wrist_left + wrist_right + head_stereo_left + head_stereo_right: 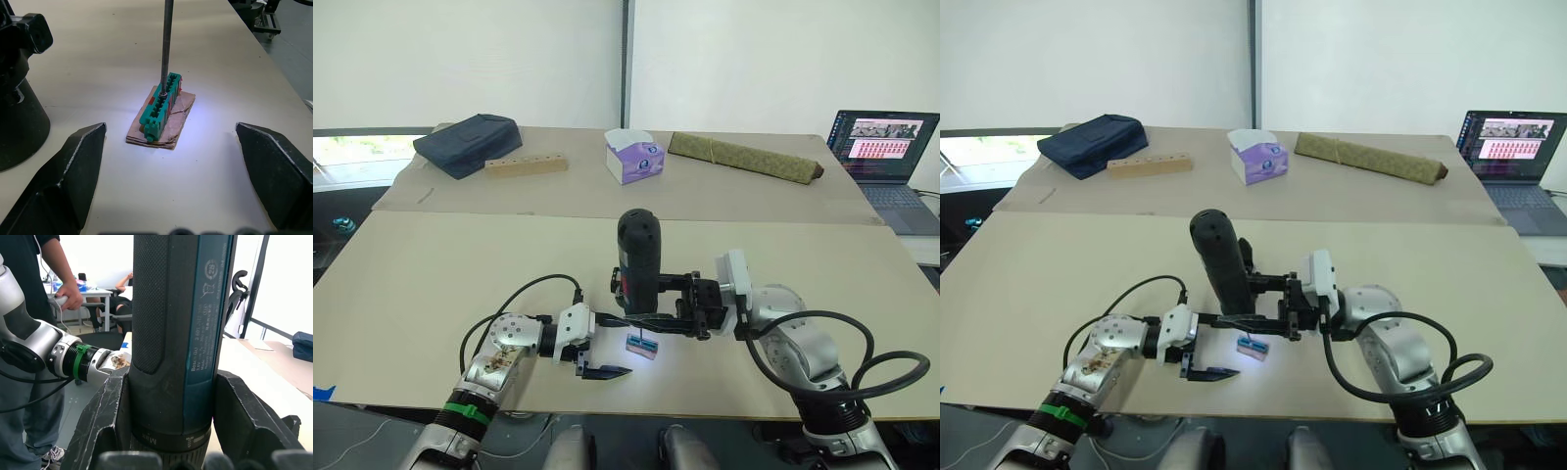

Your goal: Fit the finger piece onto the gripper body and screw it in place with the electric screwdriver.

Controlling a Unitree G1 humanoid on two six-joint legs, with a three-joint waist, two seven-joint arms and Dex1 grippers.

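1. Upright, the electric screwdriver (pixel 638 257) sits clamped in our right gripper (pixel 168 421), bit touching the green-and-brown block (pixel 160 108).
2. Our left gripper (pixel 603 345) flanks that block near the table's (pixel 431 284) near edge, fingers spread, holding nothing.

screwdriver (pixel 638 257) upright above block (pixel 641 345) | left tool (pixel 605 345) beside block

Near tabletop (pixel 431 284): bare on the left and far right, so a hand could pass freely there.
Centre: the upright electric screwdriver (pixel 637 257), clamped in the right hand (pixel 658 305), blocks the way, its thin bit touching the green block (pixel 160 105).
Left hand (pixel 607 345): fingers spread wide, flanking the block with open room on each side.
Far tabletop: bag (pixel 468 143), wooden block (pixel 526 164), tissue box (pixel 633 155), olive roll (pixel 744 157) and laptop (pixel 884 157), the first two close together, the rest apart.
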